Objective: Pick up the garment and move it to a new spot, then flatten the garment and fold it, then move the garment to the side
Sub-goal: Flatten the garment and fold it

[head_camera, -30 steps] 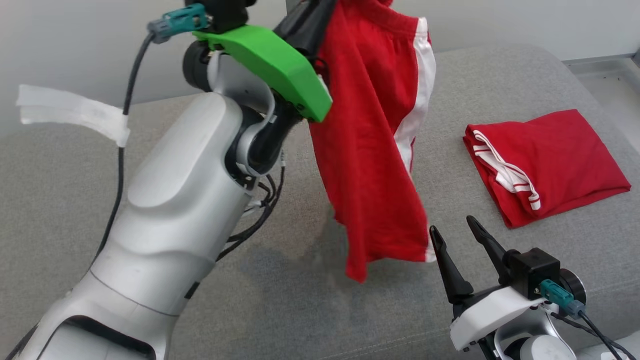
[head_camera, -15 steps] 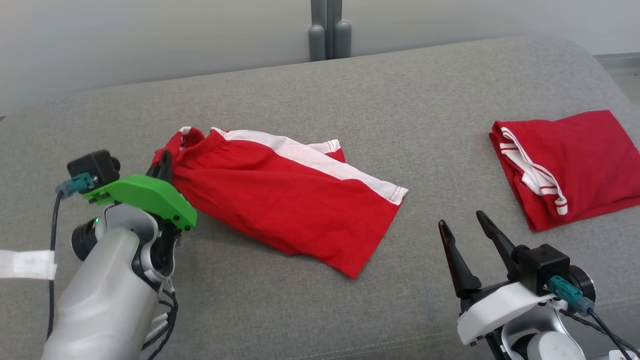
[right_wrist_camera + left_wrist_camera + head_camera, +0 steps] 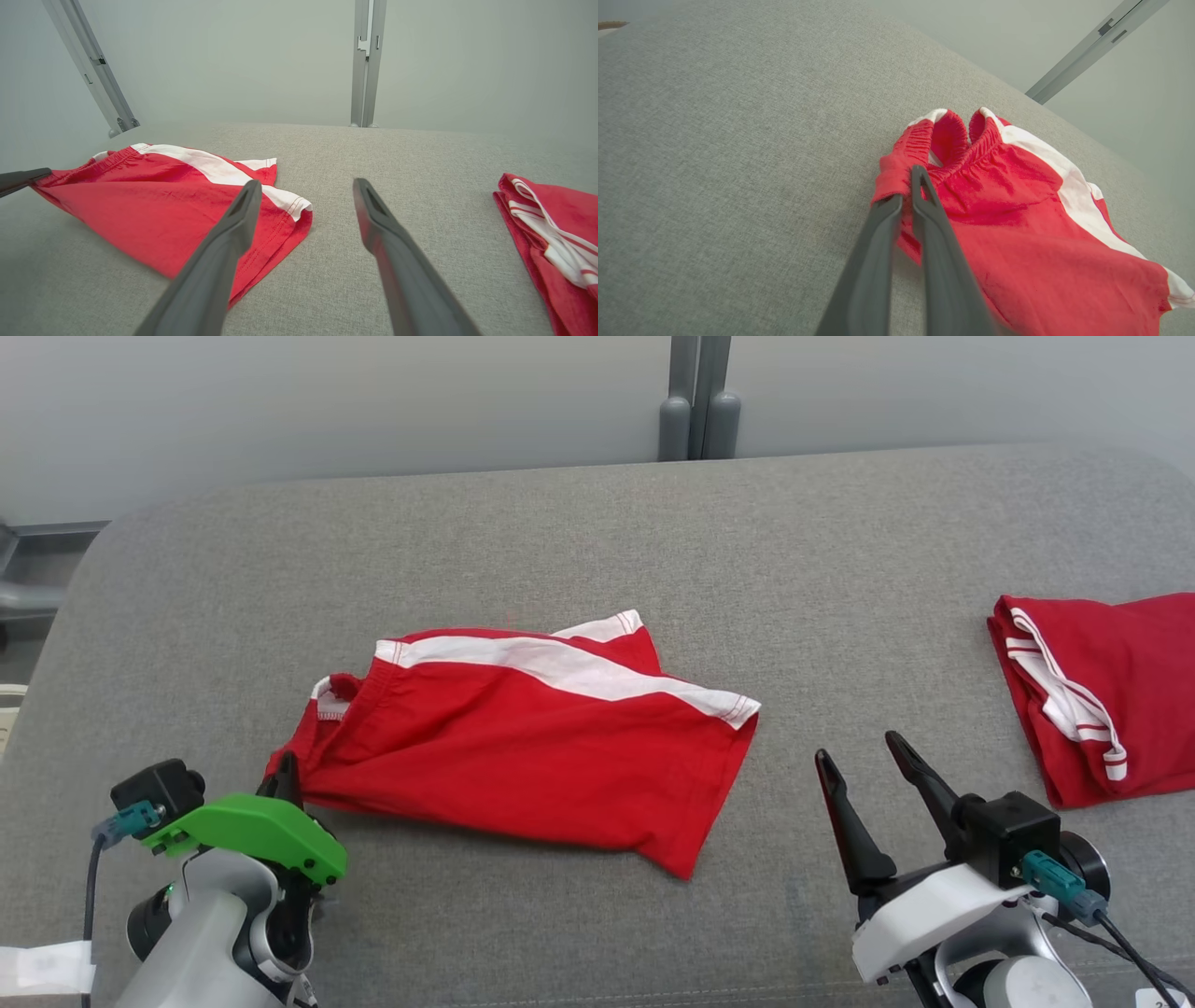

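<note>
At the lower left of the head view, the left gripper is seen under its green cover, low over the grey cushion. Its two dark fingers are pressed nearly together. In the left wrist view a fold of the elastic waistband is pinched between them, so the red shorts are held at their left corner.

From this held corner the shorts are spread to the right across the middle of the cushion. They are laid mostly flat, with some wrinkles near the waistband. A white side stripe is seen along the far edge, and the leg hem with its white trim is turned toward the right side.

Further right, near the leg hem but apart from it, the right gripper is found at the lower right. Its fingers are spread wide and nothing is held between them. Whether the cushion is touched by them cannot be told.

At the far right edge a folded red garment with white stripes is laid on the cushion, well apart from the shorts.
</note>
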Robot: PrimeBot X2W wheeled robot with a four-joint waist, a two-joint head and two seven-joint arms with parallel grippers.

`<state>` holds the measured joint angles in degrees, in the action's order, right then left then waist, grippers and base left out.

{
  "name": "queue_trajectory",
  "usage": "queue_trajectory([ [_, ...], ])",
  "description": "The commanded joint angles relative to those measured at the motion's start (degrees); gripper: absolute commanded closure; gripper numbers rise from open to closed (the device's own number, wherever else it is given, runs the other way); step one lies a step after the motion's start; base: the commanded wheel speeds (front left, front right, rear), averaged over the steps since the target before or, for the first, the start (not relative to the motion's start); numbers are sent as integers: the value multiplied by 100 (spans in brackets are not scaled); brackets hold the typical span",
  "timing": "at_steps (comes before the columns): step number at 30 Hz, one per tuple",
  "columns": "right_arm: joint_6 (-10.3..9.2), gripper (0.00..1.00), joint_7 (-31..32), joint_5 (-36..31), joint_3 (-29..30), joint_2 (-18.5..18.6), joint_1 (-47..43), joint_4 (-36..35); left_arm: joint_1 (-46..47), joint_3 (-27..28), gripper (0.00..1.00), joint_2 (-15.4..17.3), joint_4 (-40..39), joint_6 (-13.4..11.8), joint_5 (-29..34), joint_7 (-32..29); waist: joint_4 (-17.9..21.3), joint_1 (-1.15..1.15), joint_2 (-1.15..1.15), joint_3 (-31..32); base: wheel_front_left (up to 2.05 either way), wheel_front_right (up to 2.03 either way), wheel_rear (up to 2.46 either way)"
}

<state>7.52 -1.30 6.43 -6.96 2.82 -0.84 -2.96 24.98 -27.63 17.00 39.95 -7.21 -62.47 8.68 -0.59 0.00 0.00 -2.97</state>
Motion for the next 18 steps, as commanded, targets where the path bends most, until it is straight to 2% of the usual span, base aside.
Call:
queue_trajectory([
  [1, -7, 0, 6, -14, -2, 18, -32, -11, -141, 27, 100, 27, -57, -54, -79, 9, -32, 0, 0, 39, 0, 0, 0],
  [4, -6, 0, 14, -6, -14, 17, -59, -10, -366, 2, 100, 58, -199, -133, -93, -84, -34, 0, 0, 77, 0, 0, 0],
  [5, -6, 0, 21, -9, -21, 17, -63, -14, -431, -18, 71, 75, -237, -168, -91, -115, -28, 0, 0, 90, 0, 0, 0],
  [6, -6, 0, 26, -17, -23, 18, -63, -16, -493, -48, 3, 103, -278, -202, -66, -146, -20, 0, 0, 103, 0, 0, 0],
  [7, -6, 0, 29, -25, -20, 17, -64, -17, -551, -46, 0, 115, -335, -240, -67, -148, -12, 0, 0, 117, 0, 0, 0],
  [13, -6, 0, 61, -50, 3, 17, -114, -30, -928, 87, 0, 218, -714, -536, -151, -85, 31, 0, 0, 242, 0, 0, 0],
  [18, -6, 0, 85, -96, 104, 18, -142, -42, -1157, 173, 0, 318, -1178, -486, -58, 257, 34, 0, 0, 353, 0, 0, 0],
])
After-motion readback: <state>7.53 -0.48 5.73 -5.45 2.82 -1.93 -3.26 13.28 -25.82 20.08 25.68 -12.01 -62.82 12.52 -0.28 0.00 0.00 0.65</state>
